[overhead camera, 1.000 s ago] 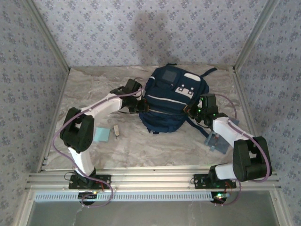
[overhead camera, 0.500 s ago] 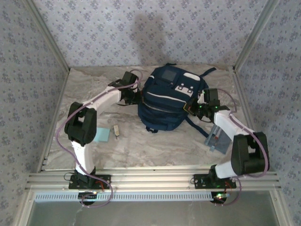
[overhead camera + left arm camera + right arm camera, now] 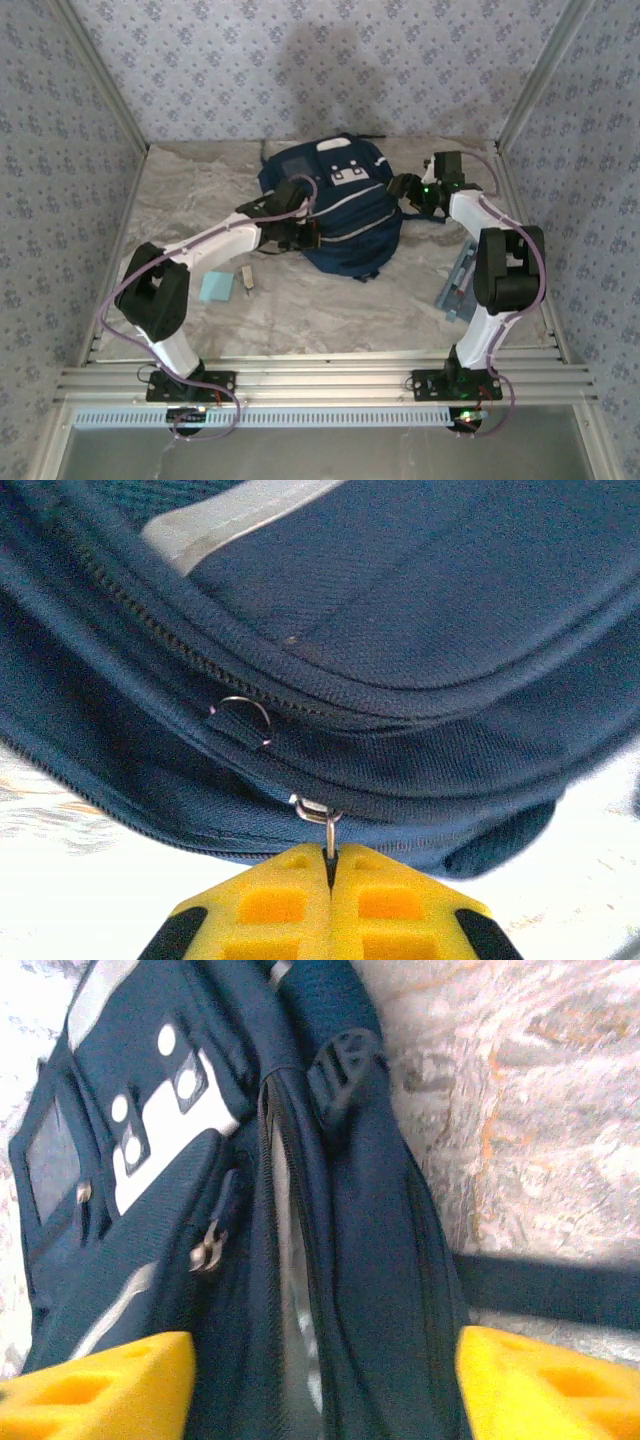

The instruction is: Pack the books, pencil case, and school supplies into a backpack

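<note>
Top view: one backpack [image 3: 335, 205], upper centre; one blue pad [image 3: 215, 287], one beige block [image 3: 246, 278], lower left; one pencil case [image 3: 461, 286], right.
Left wrist: left tool [image 3: 330, 865] pinched shut on zipper pull [image 3: 318, 812].
Right wrist: right tool [image 3: 320, 1370] wide apart, astride backpack, gripping nothing.

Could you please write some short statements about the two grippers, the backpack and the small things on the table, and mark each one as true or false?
1. The left gripper is shut on a zipper pull of the backpack. True.
2. The right gripper is clamped shut on a strap. False: its fingers stand wide apart and grip nothing.
3. The light-blue pad lies inside the backpack. False: it lies on the table, left of the backpack.
4. The pencil case lies on the table beside the right arm. True.
</note>
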Tool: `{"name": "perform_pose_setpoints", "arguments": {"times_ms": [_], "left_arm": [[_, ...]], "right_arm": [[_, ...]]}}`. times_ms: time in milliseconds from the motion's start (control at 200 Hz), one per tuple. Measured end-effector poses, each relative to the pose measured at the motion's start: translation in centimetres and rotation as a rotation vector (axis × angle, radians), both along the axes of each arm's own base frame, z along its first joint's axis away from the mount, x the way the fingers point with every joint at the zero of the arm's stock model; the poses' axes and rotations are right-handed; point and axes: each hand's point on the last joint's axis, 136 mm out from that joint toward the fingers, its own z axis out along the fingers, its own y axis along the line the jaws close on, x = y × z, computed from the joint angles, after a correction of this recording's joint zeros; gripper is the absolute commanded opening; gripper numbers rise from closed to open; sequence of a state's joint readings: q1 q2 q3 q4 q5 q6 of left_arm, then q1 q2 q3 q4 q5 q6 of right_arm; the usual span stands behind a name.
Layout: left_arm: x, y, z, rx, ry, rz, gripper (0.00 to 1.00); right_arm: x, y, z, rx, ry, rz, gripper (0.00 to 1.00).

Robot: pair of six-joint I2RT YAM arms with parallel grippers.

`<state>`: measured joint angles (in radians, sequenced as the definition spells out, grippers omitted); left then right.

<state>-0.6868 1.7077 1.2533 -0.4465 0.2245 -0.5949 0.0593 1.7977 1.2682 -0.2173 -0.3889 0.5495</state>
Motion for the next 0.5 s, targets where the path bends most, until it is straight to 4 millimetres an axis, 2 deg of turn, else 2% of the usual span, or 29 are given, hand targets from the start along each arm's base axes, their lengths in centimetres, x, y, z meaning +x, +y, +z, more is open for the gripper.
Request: {"name": "perform_pose_setpoints", "arguments": {"times_ms": [80, 165, 340, 430, 500], "left_arm": [[-0.7, -2.1, 0.3, -0.029, 0.002, -0.033, 0.00], [-0.8, -4.8, 0.3, -0.060, 0.018, -0.071, 0.00], [0.6, -9.8, 0.6, -0.125, 0.017, -0.122, 0.00], [1.1, -11.5, 0.9, -0.151, 0.011, -0.136, 0.00], [1.3, -12.2, 1.1, -0.165, 0.004, -0.142, 0.00]], "right_arm": [[-0.2, -0.1, 0.8, -0.018, -0.007, -0.009, 0.79], [-1.5, -0.2, 1.9, -0.036, -0.006, -0.023, 0.79], [-7.2, 0.1, 4.4, -0.006, -0.022, -0.049, 0.81], [-9.4, 1.1, 5.1, 0.026, -0.028, -0.049, 0.82], [-10.6, 2.0, 4.9, 0.052, -0.016, -0.048, 0.82]]}}
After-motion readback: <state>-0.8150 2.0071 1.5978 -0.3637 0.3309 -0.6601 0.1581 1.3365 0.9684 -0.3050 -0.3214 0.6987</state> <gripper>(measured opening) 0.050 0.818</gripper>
